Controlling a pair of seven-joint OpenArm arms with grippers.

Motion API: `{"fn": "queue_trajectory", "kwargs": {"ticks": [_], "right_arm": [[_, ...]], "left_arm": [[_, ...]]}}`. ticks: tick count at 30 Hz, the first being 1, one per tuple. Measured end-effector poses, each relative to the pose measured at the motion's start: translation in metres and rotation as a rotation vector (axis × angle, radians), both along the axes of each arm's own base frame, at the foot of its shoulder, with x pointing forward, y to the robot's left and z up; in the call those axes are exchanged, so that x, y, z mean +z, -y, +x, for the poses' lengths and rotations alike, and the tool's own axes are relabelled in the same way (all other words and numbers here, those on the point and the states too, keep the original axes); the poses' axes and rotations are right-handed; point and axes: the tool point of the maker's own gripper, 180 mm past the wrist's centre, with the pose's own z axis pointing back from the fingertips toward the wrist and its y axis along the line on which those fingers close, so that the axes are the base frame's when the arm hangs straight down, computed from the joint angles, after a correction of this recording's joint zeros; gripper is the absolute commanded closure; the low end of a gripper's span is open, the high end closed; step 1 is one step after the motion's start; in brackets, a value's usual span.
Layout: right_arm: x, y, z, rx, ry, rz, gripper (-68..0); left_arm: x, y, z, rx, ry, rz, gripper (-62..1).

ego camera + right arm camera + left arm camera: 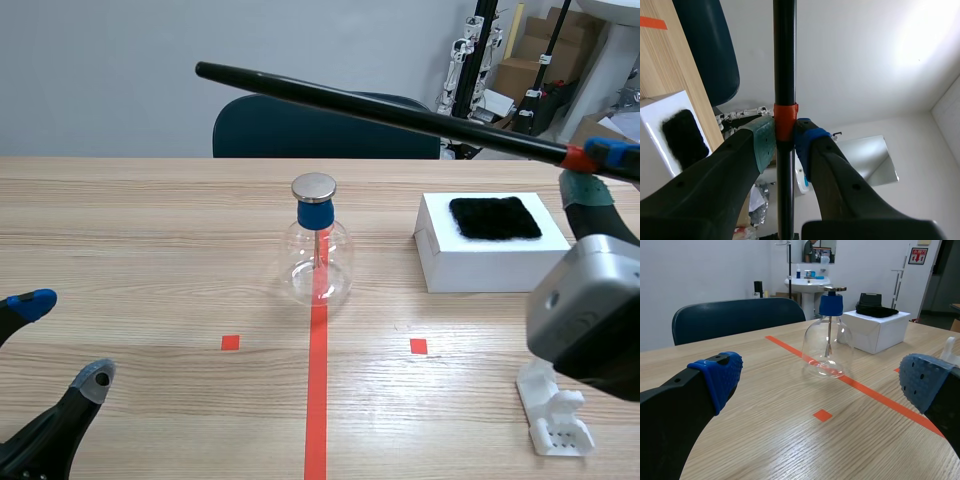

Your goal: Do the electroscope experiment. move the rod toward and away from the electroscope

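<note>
Left pincer [62, 340]: at the near edge, fingers wide apart, holding nothing. Right pincer [784, 142]: clamped on the black rod [380, 110] at its orange band. The rod is raised and slants across above the electroscope [320, 250], which stands on the centre tape line.

Recommendation: lower the rod slowly toward the metal disc [314, 187], stop short of contact, and retreat along the same line.

Surface [150, 230]: pale wood, carrying a white stand [553, 415], then a white box [445, 265] topped with black fur cloth [495, 218].

Beyond: a dark chair [300, 128], cardboard boxes [545, 45] and a grey wall.
</note>
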Motion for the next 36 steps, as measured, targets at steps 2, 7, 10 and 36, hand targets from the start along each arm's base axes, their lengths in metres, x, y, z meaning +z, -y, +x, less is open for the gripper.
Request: {"fn": "queue_trajectory", "kwargs": {"ticks": [2,7,10,36], "right_arm": [[0.000,-0.002,-0.001,0.013,0.001,0.000,-6.8],[0.000,-0.002,-0.001,0.013,-0.001,0.000,-6.8],[0.000,-0.002,-0.001,0.013,-0.001,0.000,-6.8],[0.032,0.061,0.046,-0.296,0.138,-0.127,-6.8]], "left_arm": [[0.000,0.000,0.000,0.000,0.000,0.000,-62.3],[0.000,0.000,0.000,0.000,0.000,0.000,-62.3],[0.000,0.000,0.000,0.000,0.000,0.000,-62.3],[0.000,0.000,0.000,0.000,0.000,0.000,-62.3]]}}
